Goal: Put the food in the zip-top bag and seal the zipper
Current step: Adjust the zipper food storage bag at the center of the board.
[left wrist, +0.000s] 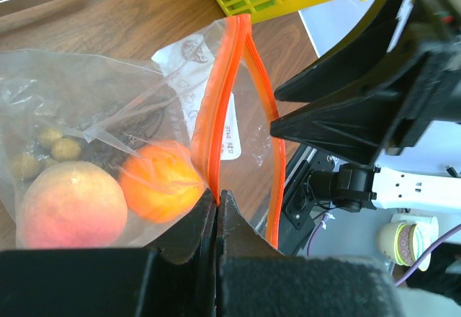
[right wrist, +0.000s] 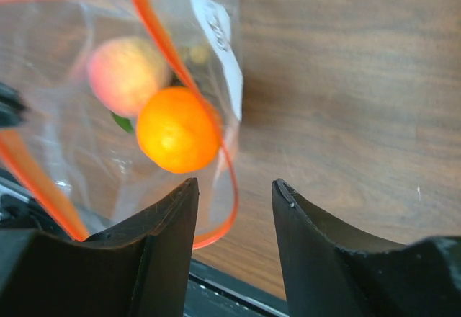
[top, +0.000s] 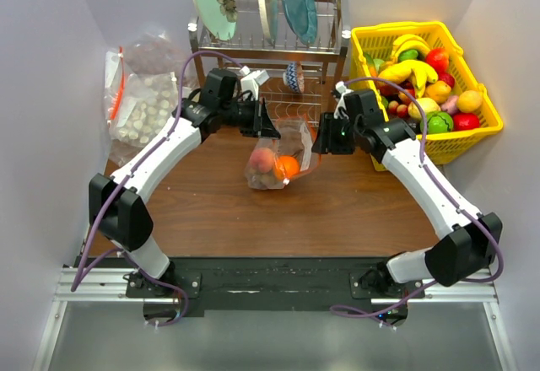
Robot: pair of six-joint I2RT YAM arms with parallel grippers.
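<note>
Bag (top: 272,162) above table (top: 363,211) between grippers, peach (left wrist: 72,203) and orange (left wrist: 160,180) inside. Film thin, limp, likely slippery; load light. Zipper (left wrist: 225,94) stiffer, best hold; strips parted. Left gripper (left wrist: 218,197) pinching one zipper strip partway along. Right gripper (right wrist: 235,187) spread, beside bag, holding nothing.

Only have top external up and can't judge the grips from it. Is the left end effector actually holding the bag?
Observer: Yes. In the left wrist view the left end effector is shut on the zipper, pinching one strip near its middle.
Operator: Zip sealed?
Observer: No. The two strips are apart, so the zip-top bag is open at the mouth.
Operator: Right side?
Observer: In its wrist view the right end effector is open and holds nothing; the strip loops just ahead of it.
</note>
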